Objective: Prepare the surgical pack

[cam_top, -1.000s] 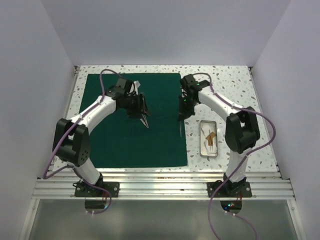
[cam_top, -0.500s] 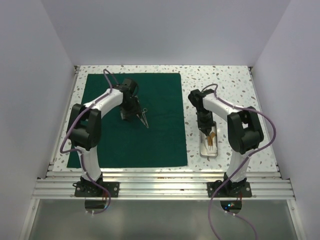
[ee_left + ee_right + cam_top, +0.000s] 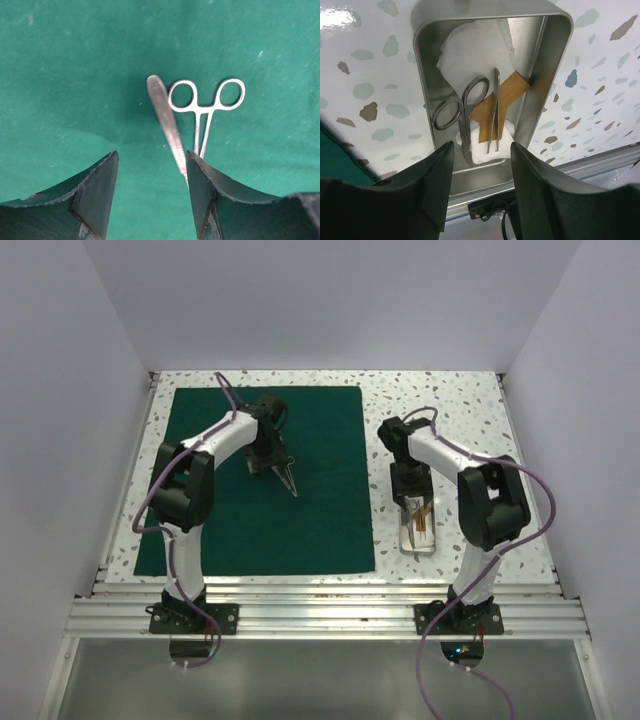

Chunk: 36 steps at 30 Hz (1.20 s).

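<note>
We see the dark green drape [image 3: 300, 530] spread flat on the left half of the speckled desk [image 3: 460, 400], its near edge parallel to the desk's near edge. Just right of it, clear of the cloth, the silver tray [image 3: 421, 543] lies with its long axis running near to far. The right pincer [image 3: 411, 490] hangs over the tray's far end. From above the contents are a blur, but the right wrist view shows scissors [image 3: 462, 112], tweezers [image 3: 494, 110] and crossed tan strips [image 3: 509, 95] on white gauze [image 3: 477, 47], all lying roughly along the tray's length. The right pincer [image 3: 482, 147] stands wide with nothing gripped. Farther back, the left pincer [image 3: 268, 462] sits over the drape's middle. The overhead view shows only a thin silver streak slanting toward near-right. The left wrist view resolves it into ring-handled forceps [image 3: 205, 107] and a flat handle [image 3: 165, 122] lying close together. The left pincer [image 3: 151, 157] is wide too, only cloth between its jaws.
</note>
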### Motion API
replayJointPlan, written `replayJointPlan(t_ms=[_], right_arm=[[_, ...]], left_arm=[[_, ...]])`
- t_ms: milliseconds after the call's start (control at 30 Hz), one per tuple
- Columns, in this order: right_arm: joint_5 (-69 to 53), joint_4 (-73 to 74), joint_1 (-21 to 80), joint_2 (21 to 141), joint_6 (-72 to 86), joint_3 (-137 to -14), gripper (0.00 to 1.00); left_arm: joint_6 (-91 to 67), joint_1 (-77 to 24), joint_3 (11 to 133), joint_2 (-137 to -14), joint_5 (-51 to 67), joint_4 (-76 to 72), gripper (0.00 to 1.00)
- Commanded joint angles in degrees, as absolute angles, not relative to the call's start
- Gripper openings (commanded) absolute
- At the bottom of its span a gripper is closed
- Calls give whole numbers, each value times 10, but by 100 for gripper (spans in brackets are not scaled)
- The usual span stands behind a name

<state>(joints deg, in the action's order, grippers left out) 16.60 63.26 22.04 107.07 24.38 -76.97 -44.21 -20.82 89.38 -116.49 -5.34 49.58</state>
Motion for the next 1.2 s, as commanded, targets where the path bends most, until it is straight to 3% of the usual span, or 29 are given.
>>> replayJointPlan(t_ms=[0, 433, 933, 1100, 1167], right_arm=[[168, 635, 218, 1027, 234, -783, 53], [154, 621, 218, 999, 216, -758, 53], [113, 630, 218, 991, 201, -801, 52], [28, 634, 218, 998, 193, -866, 54], [-27, 621, 218, 998, 196, -882, 60]], left_arm=[[-475, -216, 934, -1184, -87, 531, 60], [-527, -242, 997, -1247, -136, 585, 56], [-496, -241, 987, -1238, -127, 585, 0], [-416, -242, 949, -1174, -63, 551, 0], [-382, -242, 922, -1126, -8, 505, 0]])
